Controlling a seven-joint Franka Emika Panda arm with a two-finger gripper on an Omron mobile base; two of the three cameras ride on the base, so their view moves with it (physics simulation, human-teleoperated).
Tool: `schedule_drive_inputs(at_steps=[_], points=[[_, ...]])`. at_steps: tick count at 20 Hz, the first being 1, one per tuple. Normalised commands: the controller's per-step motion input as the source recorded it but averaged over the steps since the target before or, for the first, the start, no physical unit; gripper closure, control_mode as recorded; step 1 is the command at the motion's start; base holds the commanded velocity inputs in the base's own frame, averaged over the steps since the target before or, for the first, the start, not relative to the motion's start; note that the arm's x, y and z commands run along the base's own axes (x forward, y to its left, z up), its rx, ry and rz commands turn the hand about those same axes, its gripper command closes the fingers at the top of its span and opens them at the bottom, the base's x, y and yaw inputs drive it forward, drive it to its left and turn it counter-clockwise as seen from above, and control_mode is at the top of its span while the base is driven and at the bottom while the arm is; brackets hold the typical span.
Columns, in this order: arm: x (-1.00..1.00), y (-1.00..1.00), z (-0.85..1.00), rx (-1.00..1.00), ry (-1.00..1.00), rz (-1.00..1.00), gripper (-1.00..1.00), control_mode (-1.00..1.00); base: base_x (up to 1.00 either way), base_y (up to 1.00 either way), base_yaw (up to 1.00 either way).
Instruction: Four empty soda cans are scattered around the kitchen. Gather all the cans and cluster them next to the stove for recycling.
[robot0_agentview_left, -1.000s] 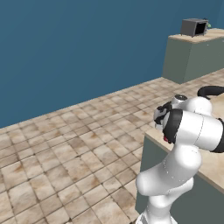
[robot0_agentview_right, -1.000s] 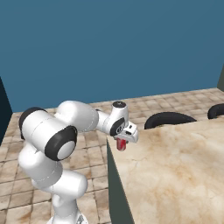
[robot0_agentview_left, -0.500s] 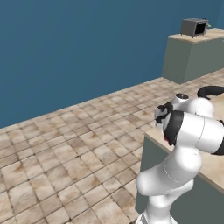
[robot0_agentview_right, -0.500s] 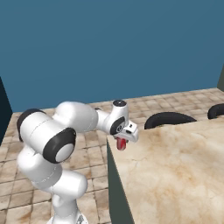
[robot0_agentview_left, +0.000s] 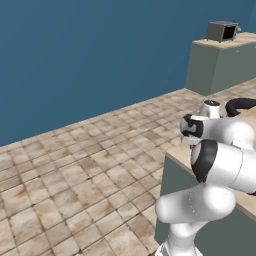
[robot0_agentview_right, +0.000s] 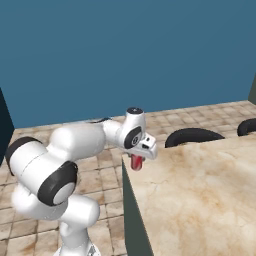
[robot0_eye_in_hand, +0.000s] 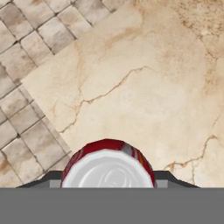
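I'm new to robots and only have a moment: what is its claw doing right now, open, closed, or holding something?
Gripper: closed on a red soda can, held above the corner of the marble counter.

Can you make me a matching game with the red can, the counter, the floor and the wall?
Things:
1. soda can
2. counter
3. floor
4. wall

Descriptions:
A. plain blue
B. tan tiles
C. beige marble with cracks
D. red with a silvery top, held in the gripper jaws above the counter's corner

Pairs: 1-D, 2-C, 3-B, 4-A
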Motion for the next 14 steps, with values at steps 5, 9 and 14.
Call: schedule_drive_inputs(at_steps=[5, 9, 14], points=[[-0.18, 0.05, 0.38, 0.0, 0.02, 0.0, 1.0, -1.0, 0.0, 0.0, 0.0], [-0.08, 0.05, 0.34, 0.0, 0.07, 0.0, 1.0, -1.0, 0.0, 0.0, 0.0], [-0.11, 0.04, 0.28, 0.0, 0.16, 0.0, 1.0, -1.0, 0.0, 0.0, 0.0]])
